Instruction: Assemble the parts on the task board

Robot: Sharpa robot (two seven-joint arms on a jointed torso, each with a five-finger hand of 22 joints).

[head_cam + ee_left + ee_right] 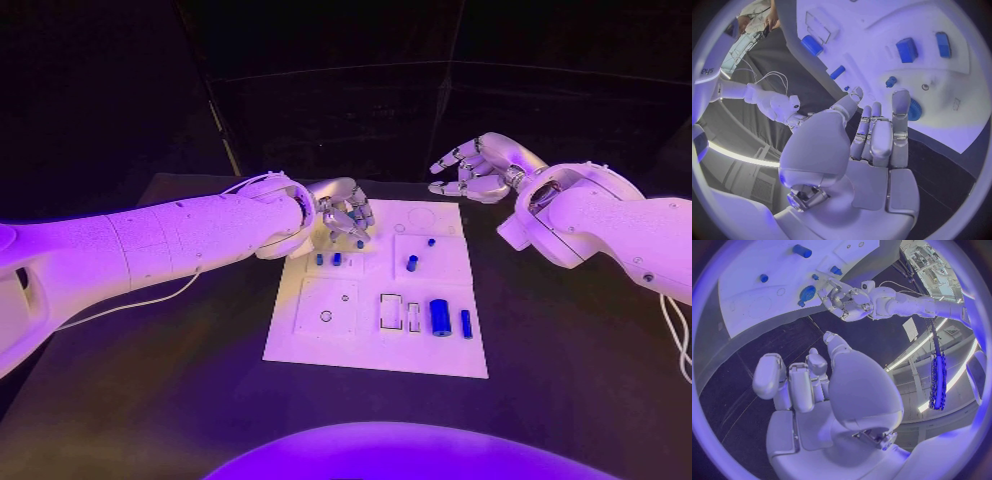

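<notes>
We log the left hand (343, 213) at the task board (361, 345) in frame centre, fingers curled, contents indeterminate, presumably reaching the blue gear (914, 110), while the right hand (476, 168) idles empty, upper right.

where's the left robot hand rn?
In the head view, the left robot hand hovers over the far-left part of the task board, just above two small blue parts; whether it touches anything is unclear.
</notes>
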